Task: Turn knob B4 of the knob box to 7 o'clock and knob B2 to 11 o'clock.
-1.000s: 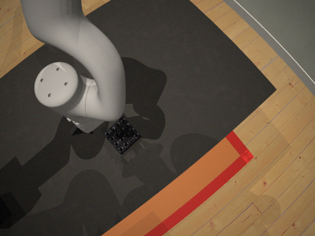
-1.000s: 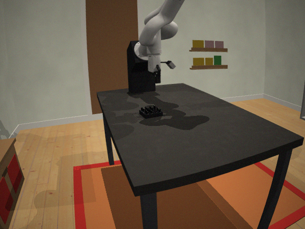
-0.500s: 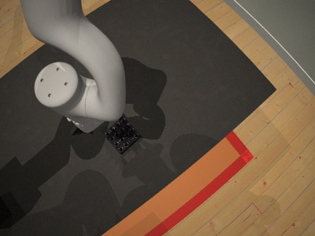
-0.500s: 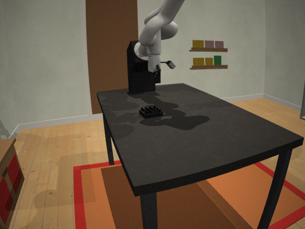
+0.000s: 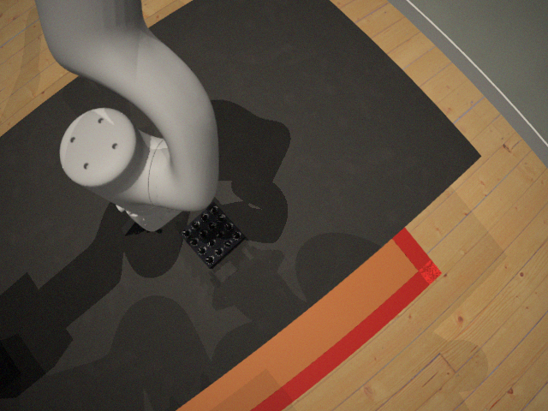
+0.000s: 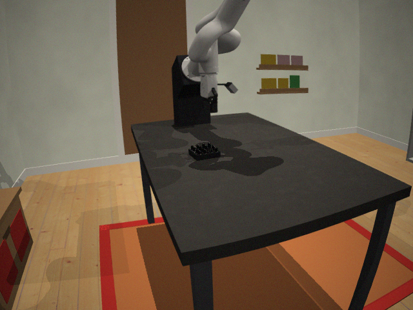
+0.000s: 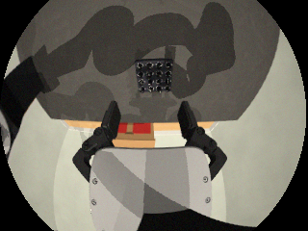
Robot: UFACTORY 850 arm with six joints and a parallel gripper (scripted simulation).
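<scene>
Claw: your claw (image 5: 144, 229) (image 6: 213, 104) (image 7: 149, 108) hangs above the worktop (image 5: 318, 101) (image 6: 266, 180) (image 7: 63, 101), its two fingers spread wide apart with nothing between them.
Knob box: you have the black box (image 5: 212, 235) (image 6: 204, 152) (image 7: 154, 75) below the claw and off to one side, well apart from it, sitting on the worktop.
Knobs: four rows of four stand on its top; you cannot tell their pointing directions at this scale.
Arm: your pale arm (image 5: 190, 115) (image 6: 208, 38) reaches down to the claw from above.
Shelves: beyond the claw, two small shelves (image 6: 283, 67) hang on the wall.

Nothing has visibly changed since the earlier pictures in the top and exterior views
</scene>
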